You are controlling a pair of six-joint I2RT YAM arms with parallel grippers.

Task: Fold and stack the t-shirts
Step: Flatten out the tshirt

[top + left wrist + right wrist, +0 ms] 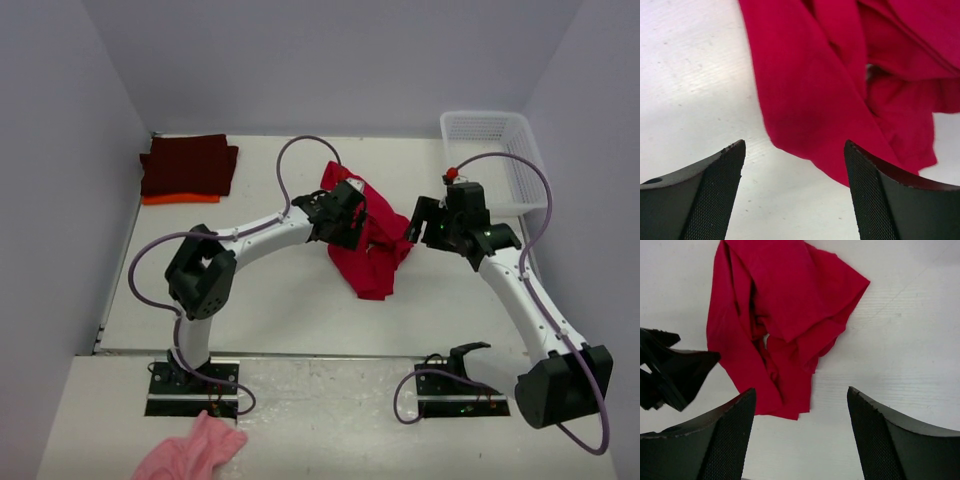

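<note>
While the red shirt (368,245) lies crumpled on the table (270,300), the left claw (794,150) and right claw (801,395) are held spread and empty at either side of it; the maroon shirt (188,165) is seen folded atop the orange shirt (180,199) in the far-left corner.

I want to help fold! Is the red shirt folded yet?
Not folded. The red shirt lies crumpled on the table, bunched in uneven wrinkles with loose edges.

Left arm (262,232) covering left part of red shirt (372,262). Orange shirt (180,199) lying mostly hidden under maroon shirt (188,165). Pink cloth (190,455) running off bottom edge.
</note>
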